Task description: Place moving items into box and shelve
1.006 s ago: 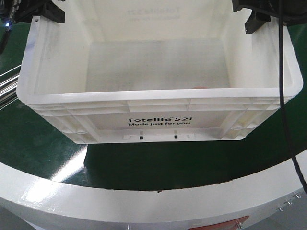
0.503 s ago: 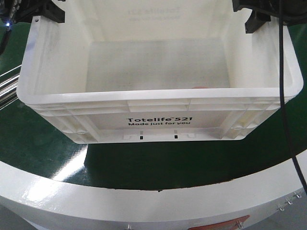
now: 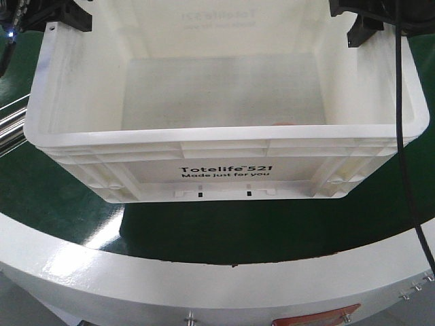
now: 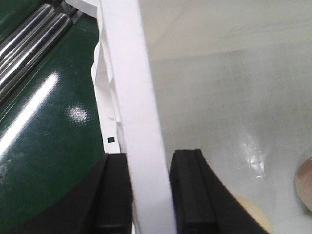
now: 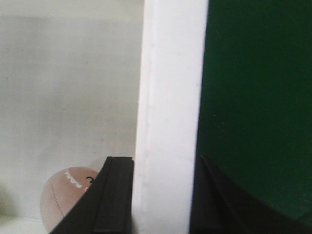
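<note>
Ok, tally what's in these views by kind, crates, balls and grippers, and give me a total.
white crate: 1
soft balls: 2 (pale cream ball, pinkish-brown ball)
grippers: 2 (left gripper, right gripper, each shut on a crate wall)
total: 5

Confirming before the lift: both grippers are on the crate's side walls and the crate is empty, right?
Not quite. The left gripper and right gripper do grip the side walls of the crate, but it is not empty. The right wrist view shows a pinkish-brown ball on its floor, and the left wrist view shows the edge of a cream ball.
</note>
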You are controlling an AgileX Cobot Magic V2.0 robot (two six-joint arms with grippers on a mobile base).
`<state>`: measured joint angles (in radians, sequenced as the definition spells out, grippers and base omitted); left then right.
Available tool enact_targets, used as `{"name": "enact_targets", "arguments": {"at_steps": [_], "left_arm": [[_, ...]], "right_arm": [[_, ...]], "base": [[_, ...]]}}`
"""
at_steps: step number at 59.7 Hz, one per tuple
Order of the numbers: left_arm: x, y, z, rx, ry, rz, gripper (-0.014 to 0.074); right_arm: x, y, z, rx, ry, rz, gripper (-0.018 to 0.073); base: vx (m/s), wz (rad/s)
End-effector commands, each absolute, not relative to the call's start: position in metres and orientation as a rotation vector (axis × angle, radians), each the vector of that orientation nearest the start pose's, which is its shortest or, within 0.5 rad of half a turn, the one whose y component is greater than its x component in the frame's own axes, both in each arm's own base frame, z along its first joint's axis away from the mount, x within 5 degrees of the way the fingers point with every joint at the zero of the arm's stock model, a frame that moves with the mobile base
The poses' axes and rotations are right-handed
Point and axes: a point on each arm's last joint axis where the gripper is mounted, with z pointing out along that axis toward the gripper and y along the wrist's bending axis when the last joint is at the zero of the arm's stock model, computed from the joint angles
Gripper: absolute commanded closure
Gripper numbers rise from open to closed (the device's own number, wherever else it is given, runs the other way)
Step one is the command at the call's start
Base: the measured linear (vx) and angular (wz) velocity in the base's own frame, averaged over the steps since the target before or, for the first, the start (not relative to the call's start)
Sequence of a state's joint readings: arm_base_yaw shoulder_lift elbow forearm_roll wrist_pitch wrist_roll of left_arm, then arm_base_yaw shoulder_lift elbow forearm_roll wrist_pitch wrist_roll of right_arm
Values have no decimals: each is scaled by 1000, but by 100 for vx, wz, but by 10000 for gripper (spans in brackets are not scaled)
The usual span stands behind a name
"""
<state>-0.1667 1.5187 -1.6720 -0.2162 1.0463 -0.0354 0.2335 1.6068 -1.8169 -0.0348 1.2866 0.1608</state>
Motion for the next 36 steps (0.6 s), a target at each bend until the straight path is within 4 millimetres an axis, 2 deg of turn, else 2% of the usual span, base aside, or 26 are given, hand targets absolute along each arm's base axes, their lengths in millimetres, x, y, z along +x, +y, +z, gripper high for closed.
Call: {"name": "enact_targets", "arguments": {"at_steps": [1,36], "left_arm": [[305,-63,464,110,2153,-333,596],[305,-63,464,110,2153,-333,596]], "right_arm": [[309,60,458,-81,2385,47,564],[309,60,458,-81,2385,47,564]], "base": [[-2,9],[-5,18]]}}
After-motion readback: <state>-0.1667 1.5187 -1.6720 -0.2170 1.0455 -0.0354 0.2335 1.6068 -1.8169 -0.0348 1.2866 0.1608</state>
